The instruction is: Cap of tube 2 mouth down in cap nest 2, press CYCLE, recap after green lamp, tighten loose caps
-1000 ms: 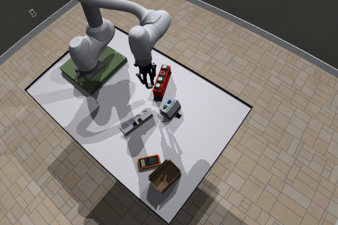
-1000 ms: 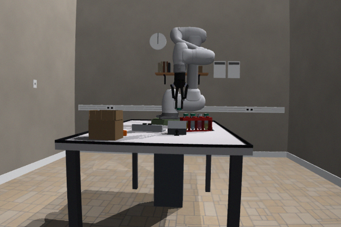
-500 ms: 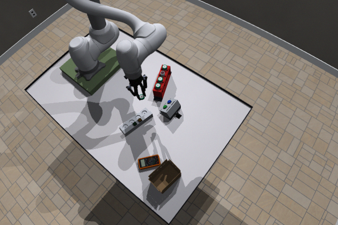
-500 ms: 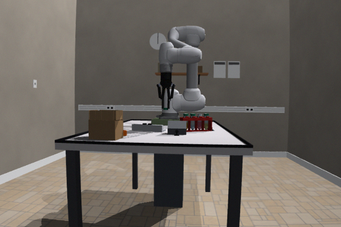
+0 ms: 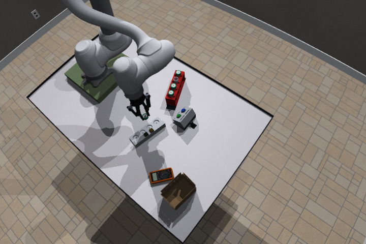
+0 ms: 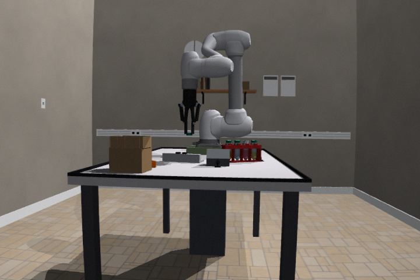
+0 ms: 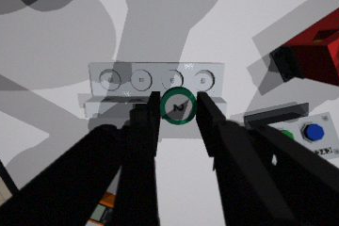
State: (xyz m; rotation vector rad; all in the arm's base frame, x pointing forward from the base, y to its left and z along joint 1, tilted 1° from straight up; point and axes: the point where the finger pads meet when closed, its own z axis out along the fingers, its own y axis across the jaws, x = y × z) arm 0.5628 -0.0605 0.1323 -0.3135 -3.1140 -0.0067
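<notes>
A white table stands on a tiled floor. On it, the red decapping station shows one uncapped tube; its far end is cut off in my wrist view. My gripper grasps the green cap, high above the cap tray, whose lamps are hidden.

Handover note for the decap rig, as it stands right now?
Gripper: shut on cap 2, hanging above the cap tray, not yet lowered.
Decapping station: tube 2 is open; the other three tubes keep their green caps.
Cap tray: all four nests look unoccupied; neither lamp looks lit.
Key housing: blue CYCLE and green READY look unlit.
Done: cap 2 unscrewed and carried over.
Left: set it mouth down and flat in nest 2, press CYCLE, wait for green, recap tube 2, check the other caps, release, press READY.
</notes>
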